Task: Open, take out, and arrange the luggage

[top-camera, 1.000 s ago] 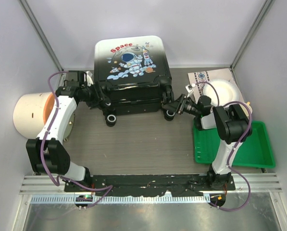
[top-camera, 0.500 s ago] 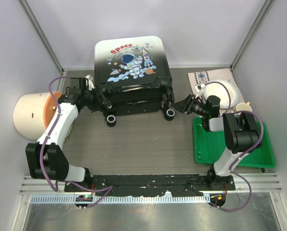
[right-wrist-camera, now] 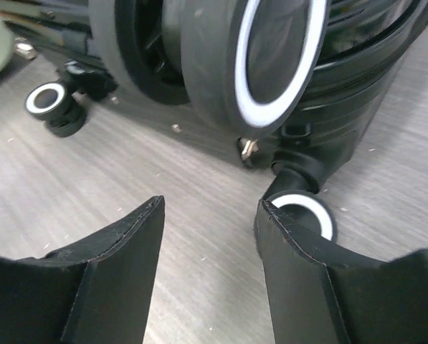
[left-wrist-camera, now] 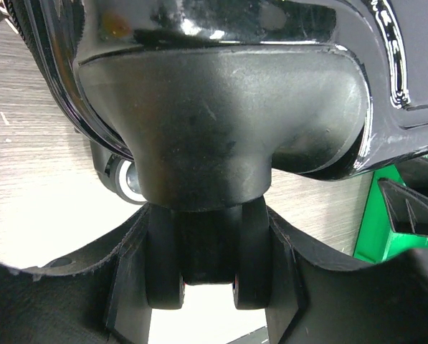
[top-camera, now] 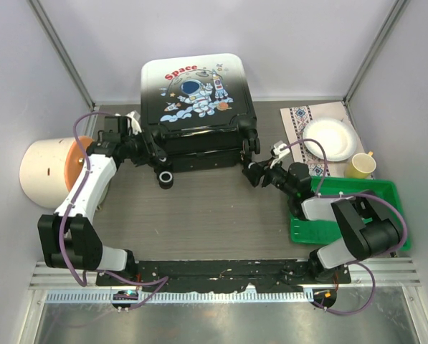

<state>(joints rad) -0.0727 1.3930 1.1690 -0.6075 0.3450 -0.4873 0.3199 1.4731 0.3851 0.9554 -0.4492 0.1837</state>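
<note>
From above, the luggage (top-camera: 198, 107) lies closed at the back of the table. It is a small hard-shell suitcase, glossy white fading to black, with a cartoon astronaut and red "Space" lettering. Its wheeled edge faces both arms and runs left to right. The left gripper (top-camera: 148, 152) is at that edge's left corner and the right gripper (top-camera: 255, 172) is just short of the right corner, so each arm has its own end and neither is clearly nearer.

In the left wrist view, the left gripper (left-wrist-camera: 208, 240) is clamped on a twin black wheel (left-wrist-camera: 206, 265), one finger against each outer side, with the glossy shell corner directly ahead and above.

In the right wrist view, the right gripper (right-wrist-camera: 210, 208) is released, with only wood-grain tabletop (right-wrist-camera: 199, 172) between its fingers. The case lies straight ahead, apart from the fingers. A large white-ringed wheel (right-wrist-camera: 271, 57) hangs ahead and above, and a second white-ringed wheel (right-wrist-camera: 305, 213) sits just beside the right finger. Between them is a small metal tab (right-wrist-camera: 249, 148) — possibly a zip pull — ahead and slightly right. Opening likely turns on reaching it.
</note>
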